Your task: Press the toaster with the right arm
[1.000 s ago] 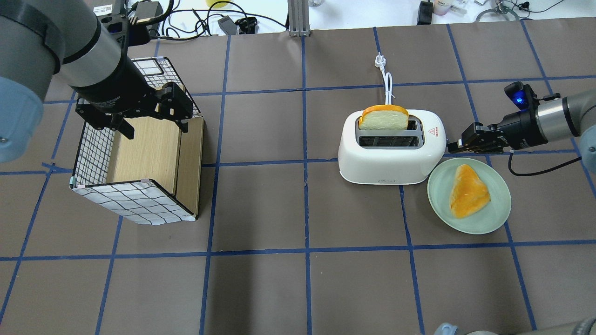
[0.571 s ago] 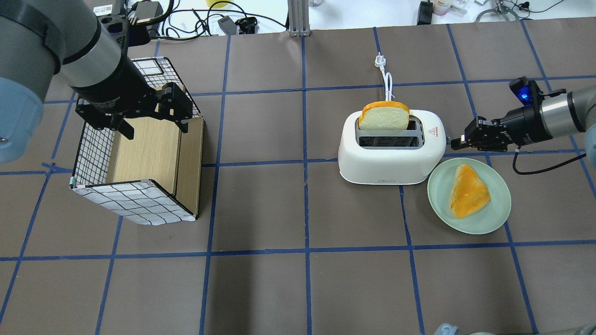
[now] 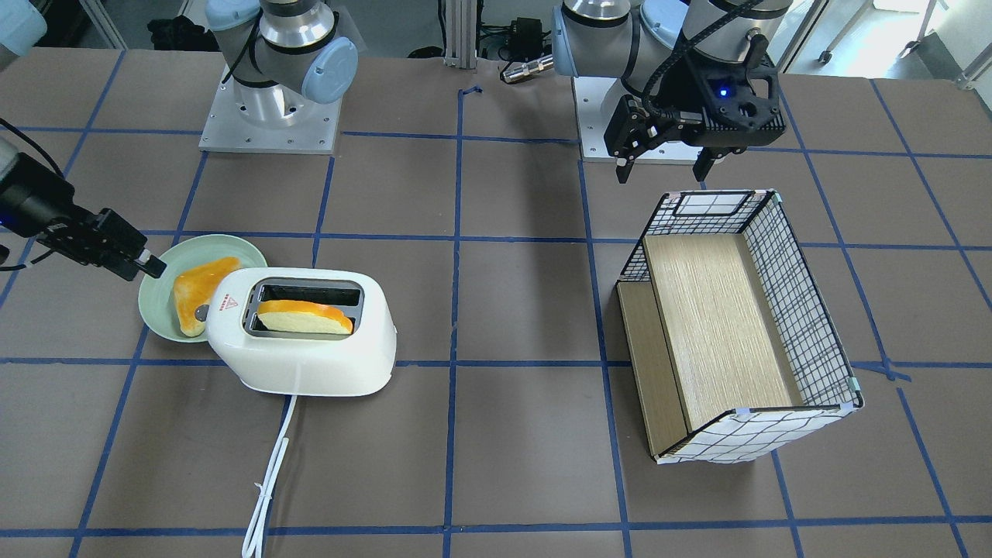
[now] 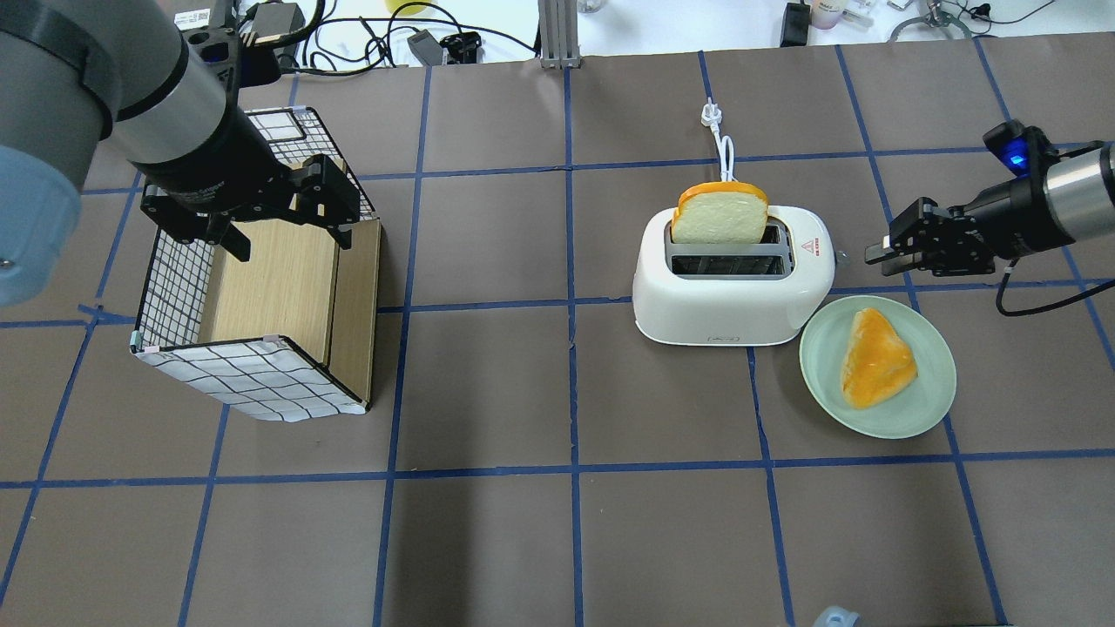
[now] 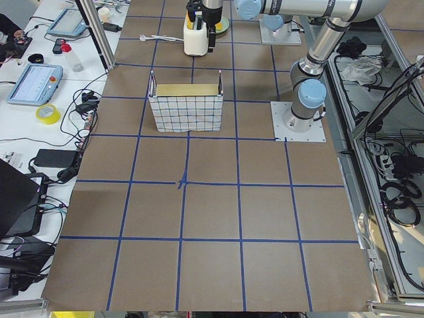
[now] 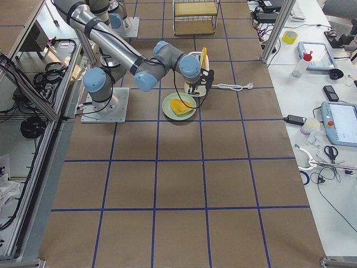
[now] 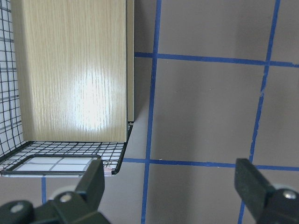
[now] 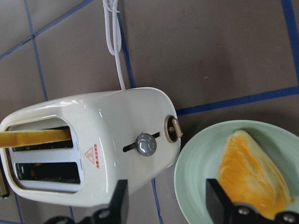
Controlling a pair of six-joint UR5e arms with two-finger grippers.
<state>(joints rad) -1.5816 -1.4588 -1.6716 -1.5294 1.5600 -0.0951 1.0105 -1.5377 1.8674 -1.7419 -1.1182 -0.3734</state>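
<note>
**Task item.** The toaster (image 4: 727,287) stands in the right half of the table (image 4: 523,540), nearer the far edge than the robot's edge. A bread slice (image 4: 721,216) stands high in its far slot. Its cord (image 4: 725,157) trails toward the far edge, with the plug lying loose on the surface.

**Handling.** The shell is smooth moulded plastic, judged light and rigid, so it is likely to slide under a sideways push. The contact point is the grey lever (image 8: 145,143) in the slit on the end facing the right edge. It should be pressed straight down. A plate (image 4: 823,383) holding another slice sits just beside that end, which leaves little room.

**Grippers.** The right gripper (image 4: 875,252) is level with the lever end but clear of it. Its fingers (image 8: 119,200) stand apart and hold nothing. The left gripper (image 4: 292,239) hangs over the basket (image 4: 253,383) near the left edge, spread wide and empty.

**Surface and room.** The surface is a brown matte covering with a blue tape grid. Benches with cables and devices stand beyond the far edge.
</note>
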